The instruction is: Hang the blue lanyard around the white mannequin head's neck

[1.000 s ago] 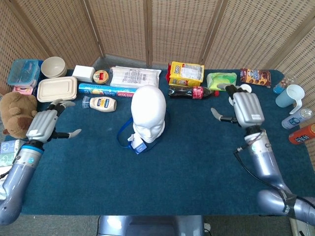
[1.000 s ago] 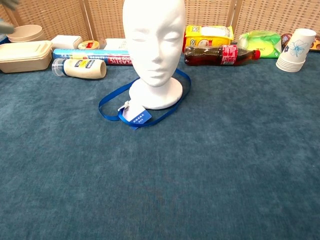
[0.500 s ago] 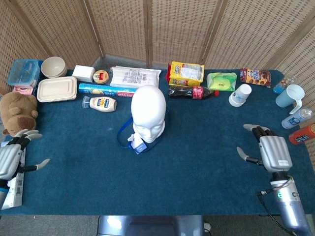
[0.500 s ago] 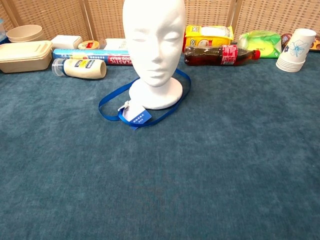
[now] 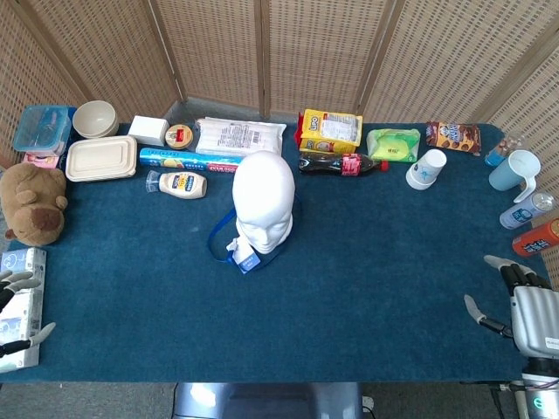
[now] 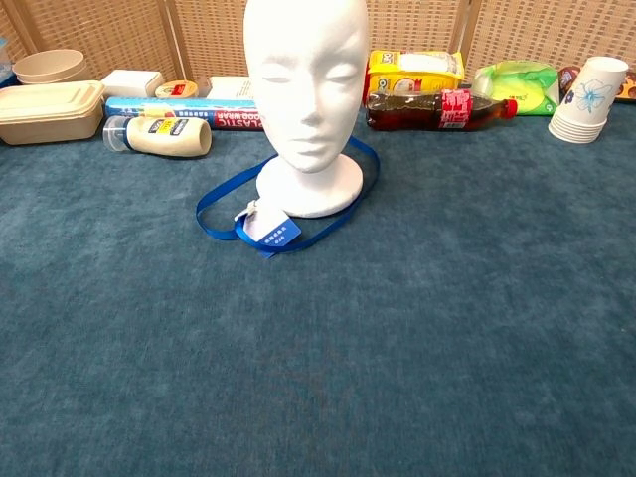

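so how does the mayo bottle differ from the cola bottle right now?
The mayo bottle is short, squat and pale with a blue-yellow label; the cola bottle is longer, slim and dark with a red label. The mayo bottle lies left of the mannequin head, the cola bottle right of it. Both lie on their sides.

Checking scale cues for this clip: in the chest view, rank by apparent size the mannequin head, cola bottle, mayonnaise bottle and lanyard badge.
Largest to smallest:
1. mannequin head
2. cola bottle
3. mayonnaise bottle
4. lanyard badge, though it lies nearest the camera.
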Controlling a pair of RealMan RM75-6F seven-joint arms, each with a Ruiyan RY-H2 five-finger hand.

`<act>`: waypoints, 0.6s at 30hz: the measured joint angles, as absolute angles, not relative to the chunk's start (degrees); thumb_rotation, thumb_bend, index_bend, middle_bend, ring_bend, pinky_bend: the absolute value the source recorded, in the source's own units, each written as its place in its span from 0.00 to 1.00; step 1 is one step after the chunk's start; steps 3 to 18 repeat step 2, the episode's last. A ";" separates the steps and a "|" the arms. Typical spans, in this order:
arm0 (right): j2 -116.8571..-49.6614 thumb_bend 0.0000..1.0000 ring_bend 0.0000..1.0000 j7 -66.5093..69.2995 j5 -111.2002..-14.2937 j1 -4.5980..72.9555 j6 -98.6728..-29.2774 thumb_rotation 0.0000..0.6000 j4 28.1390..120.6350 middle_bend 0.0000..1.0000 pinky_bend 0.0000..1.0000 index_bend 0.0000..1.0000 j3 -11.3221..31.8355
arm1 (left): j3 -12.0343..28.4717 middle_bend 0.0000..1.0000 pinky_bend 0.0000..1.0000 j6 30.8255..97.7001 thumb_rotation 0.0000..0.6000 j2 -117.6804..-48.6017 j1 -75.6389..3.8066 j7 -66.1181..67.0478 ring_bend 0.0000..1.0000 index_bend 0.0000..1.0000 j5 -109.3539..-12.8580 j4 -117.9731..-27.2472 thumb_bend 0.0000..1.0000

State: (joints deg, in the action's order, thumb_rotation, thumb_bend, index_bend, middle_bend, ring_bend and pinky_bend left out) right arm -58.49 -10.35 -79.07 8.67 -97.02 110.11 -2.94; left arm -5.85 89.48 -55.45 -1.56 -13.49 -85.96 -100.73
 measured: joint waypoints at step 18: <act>-58.25 0.33 0.31 -10.12 -79.91 7.67 -97.45 0.63 110.08 0.32 0.37 0.25 -2.96 | -5.77 0.22 0.20 89.55 0.77 -55.40 -1.21 -14.01 0.11 0.27 -86.14 -100.74 0.18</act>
